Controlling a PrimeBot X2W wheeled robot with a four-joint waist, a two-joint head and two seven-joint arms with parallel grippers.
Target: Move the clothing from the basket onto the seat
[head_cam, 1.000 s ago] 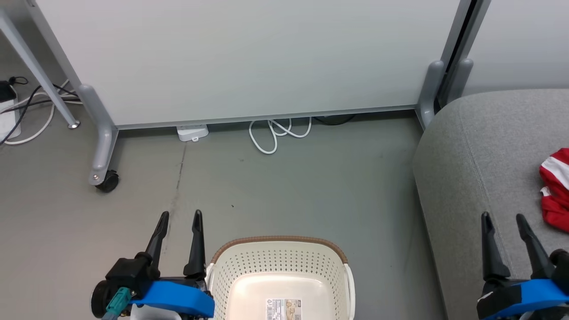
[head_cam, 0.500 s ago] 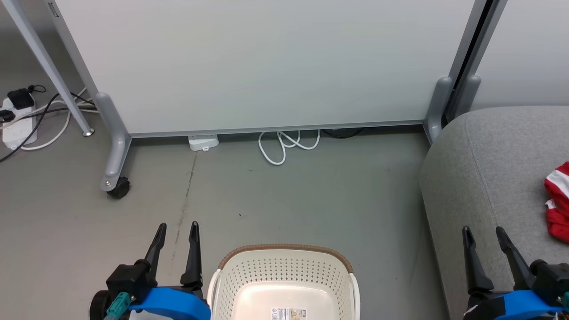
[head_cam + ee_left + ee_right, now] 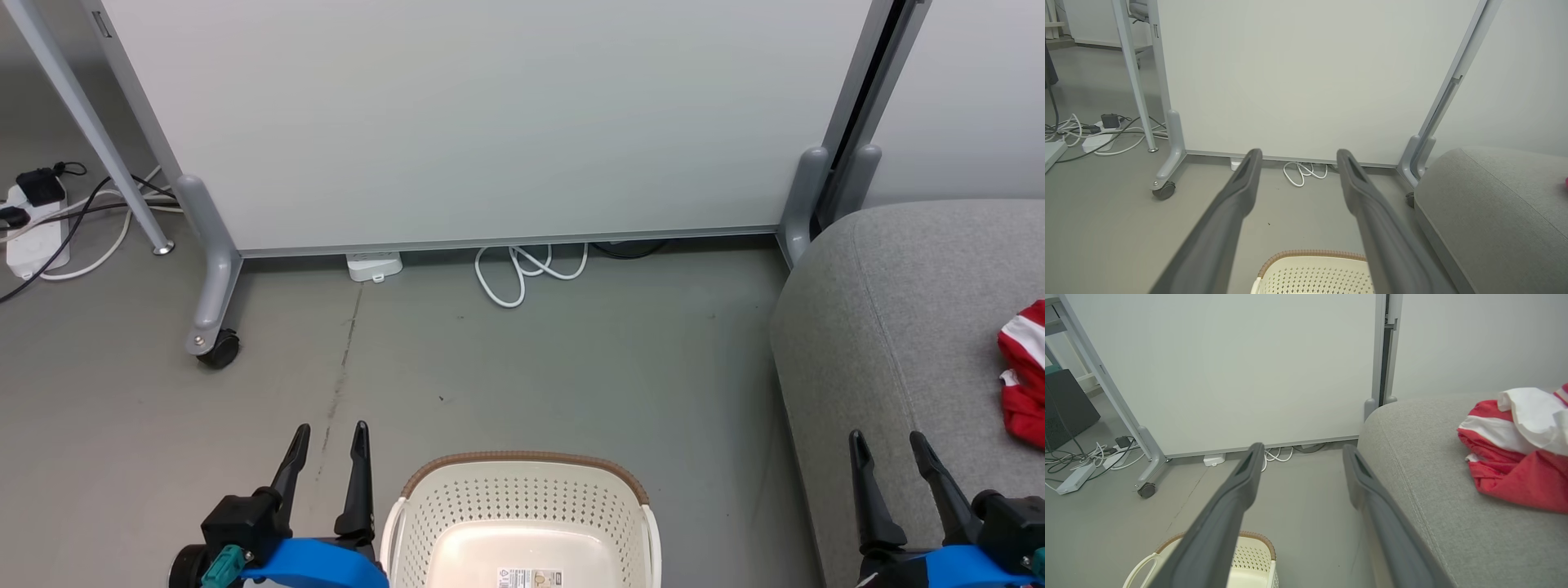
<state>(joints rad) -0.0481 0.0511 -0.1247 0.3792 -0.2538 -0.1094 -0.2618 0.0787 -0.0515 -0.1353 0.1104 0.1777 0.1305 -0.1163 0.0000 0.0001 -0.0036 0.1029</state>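
Observation:
The cream-white basket (image 3: 522, 490) with its brown rim stands on the floor at the bottom middle; only a paper label lies on its pale floor. Red-and-white clothing (image 3: 1024, 376) rests on the grey seat (image 3: 890, 327) at the right edge, and shows as a crumpled heap (image 3: 1515, 457) in the right wrist view. My left gripper (image 3: 331, 429) is open just left of the basket, nothing between its fingers. My right gripper (image 3: 886, 437) is open over the seat's front corner, left of the clothing. The basket rim (image 3: 1310, 255) shows below the left fingers.
A pale partition panel (image 3: 490, 122) on castor feet (image 3: 216, 347) stands behind the bare floor. White cable loops (image 3: 526, 273) lie under it. A power strip with cords (image 3: 33, 229) lies at the far left by a metal leg.
The head camera has tilted up, so the whole picture has slid down and a little right. Both grippers stay open and sit lower in the picture. The basket and clothing have not moved.

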